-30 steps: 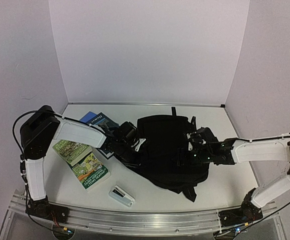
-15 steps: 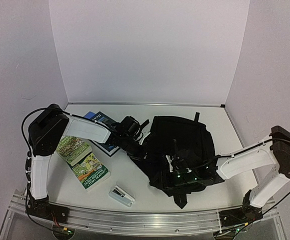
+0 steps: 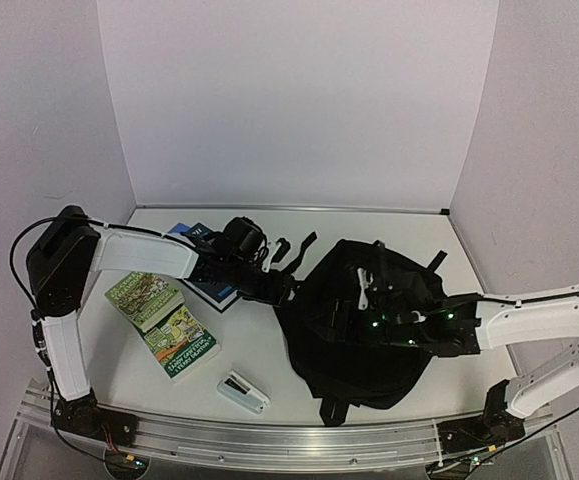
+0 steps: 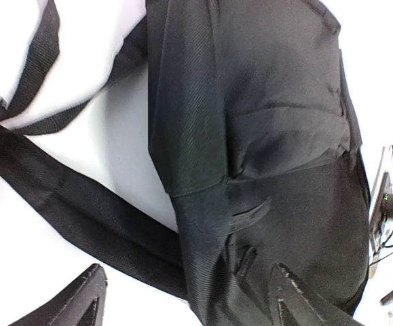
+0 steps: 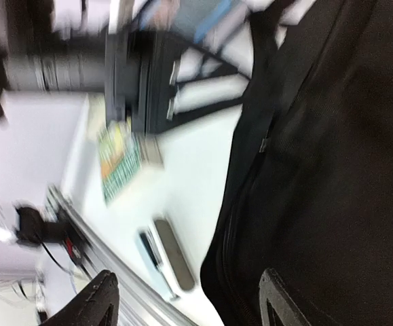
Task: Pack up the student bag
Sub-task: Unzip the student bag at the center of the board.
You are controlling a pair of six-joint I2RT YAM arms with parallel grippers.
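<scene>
The student bag [image 3: 369, 310], a big soft black backpack, lies right of centre, its straps [image 3: 291, 246] trailing to the upper left. My left gripper [image 3: 277, 287] sits at the bag's left edge. In the left wrist view it [image 4: 189, 307] is open, with bag fabric [image 4: 271, 149] and a wide strap [image 4: 67, 197] in front of it. My right gripper [image 3: 361, 325] hovers over the bag's middle. It [image 5: 186, 302] is open in the blurred right wrist view and straddles the bag's [image 5: 332, 170] zippered edge, holding nothing.
Two green-covered books [image 3: 164, 320] lie at the left front, and a blue book [image 3: 197, 242] sits behind them under the left arm. A pale stapler [image 3: 242, 391] rests near the front rail [image 3: 269, 435]. Walls close the back and both sides.
The bag has slid right and turned, its straps now trailing upper left. My left gripper has opened. The right arm has swung up and right over the bag.
</scene>
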